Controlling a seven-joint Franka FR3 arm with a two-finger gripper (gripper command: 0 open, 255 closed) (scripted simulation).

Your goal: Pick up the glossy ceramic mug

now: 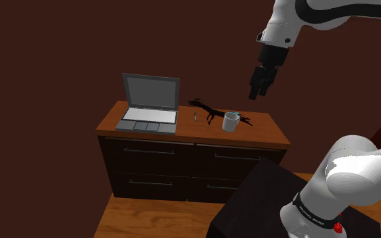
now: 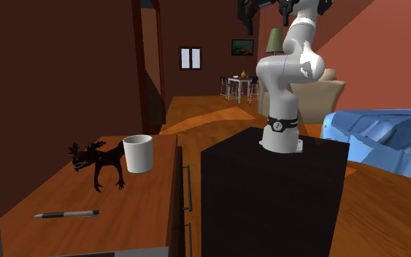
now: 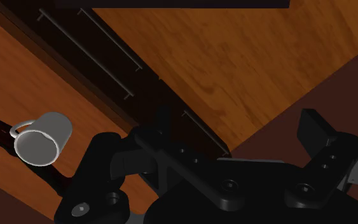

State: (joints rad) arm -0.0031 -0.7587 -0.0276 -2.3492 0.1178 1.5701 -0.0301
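A white mug [image 1: 231, 122] stands upright on the wooden dresser top [image 1: 263, 132], near its front edge, with its handle turned toward a black antlered figurine [image 1: 212, 112]. In the second exterior view the mug [image 2: 138, 153] sits just beside that figurine [image 2: 98, 162]. My gripper [image 1: 255, 94] hangs in the air above the mug and a little toward the shoulder view's right, pointing down, well clear of it. In the wrist view the mug [image 3: 42, 139] lies off to one side of the open gripper [image 3: 241, 126], whose fingers [image 3: 316, 130] stand apart with nothing between them.
An open grey laptop [image 1: 148, 105] occupies the dresser's left end in the shoulder view. A pen [image 1: 194, 116] lies between the laptop and the figurine. The dresser front has drawers with bar handles [image 1: 141, 151]. My black stand [image 2: 269, 190] sits close beside the dresser.
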